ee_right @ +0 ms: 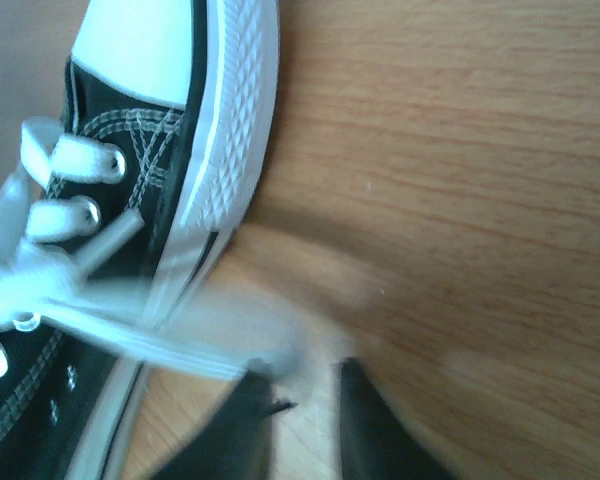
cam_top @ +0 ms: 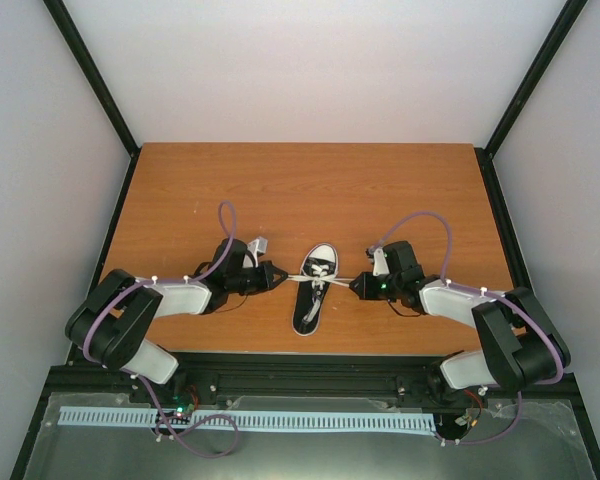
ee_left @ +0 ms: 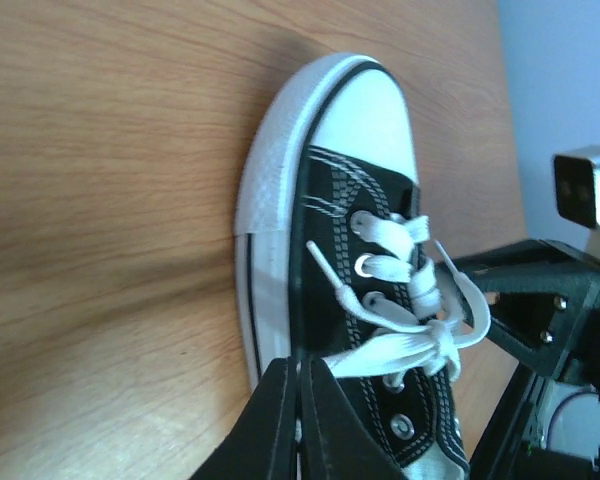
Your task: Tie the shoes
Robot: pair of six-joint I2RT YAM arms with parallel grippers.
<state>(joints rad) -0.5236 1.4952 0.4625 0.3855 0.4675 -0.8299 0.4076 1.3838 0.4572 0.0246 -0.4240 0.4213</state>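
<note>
From the top view we see the sneaker (cam_top: pixel 315 290) lying near the front edge of the worktop (cam_top: pixel 310 180), toe away from the arm bases. Broad bare wood lies behind it and out to both side edges. Both arms are folded low, elbows out toward the sides and forearms reaching inward. The left gripper (cam_top: pixel 278 276) sits just beside the shoe's left flank and the right gripper (cam_top: pixel 357 286) just beside its right. A strand of the laces (cam_top: pixel 332 283) stretches across between them. In the left wrist view the sneaker (ee_left: pixel 340 250) rests flat on its white sole, open wood along its side. Here the left gripper (ee_left: pixel 298 365) has its jaws pressed together on a flat lace end beside the shoe. The right wrist view is blurred: the right gripper (ee_right: pixel 300 365) shows a narrow gap with wood visible through it. A lace strand runs toward one finger (ee_right: pixel 250 400), but we cannot tell whether it is pinched.
</note>
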